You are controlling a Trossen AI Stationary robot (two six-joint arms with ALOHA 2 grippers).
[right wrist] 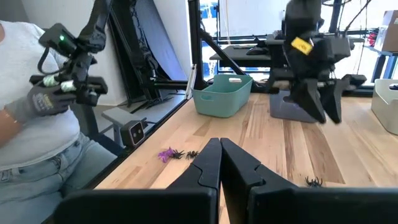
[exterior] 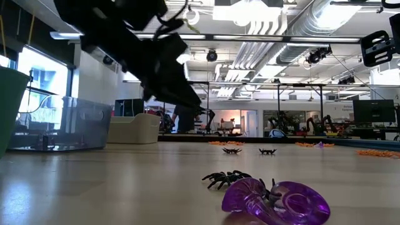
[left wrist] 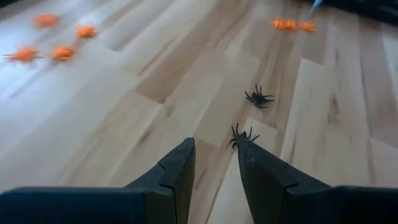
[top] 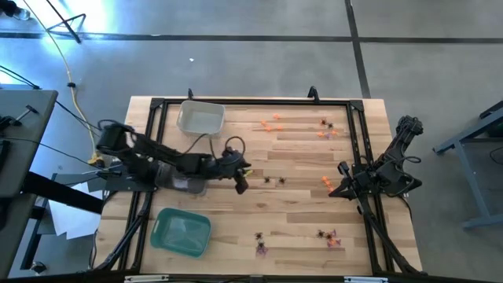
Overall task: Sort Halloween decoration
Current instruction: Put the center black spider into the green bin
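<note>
Now left gripper (left wrist: 214,163) hovering over table (top: 299,228) centre, fingers parted, nothing between them, tips just short of black spider (left wrist: 242,135). Second spider (left wrist: 259,98) just beyond. Orange trinkets (top: 271,124) scattered toward far edge, purple piece (exterior: 275,201) with more spiders near front edge. Clear tray (top: 200,118) and green tray (top: 182,232) on my left side. Right gripper (right wrist: 220,163) parked at right edge, fingers pressed together, empty.
</note>
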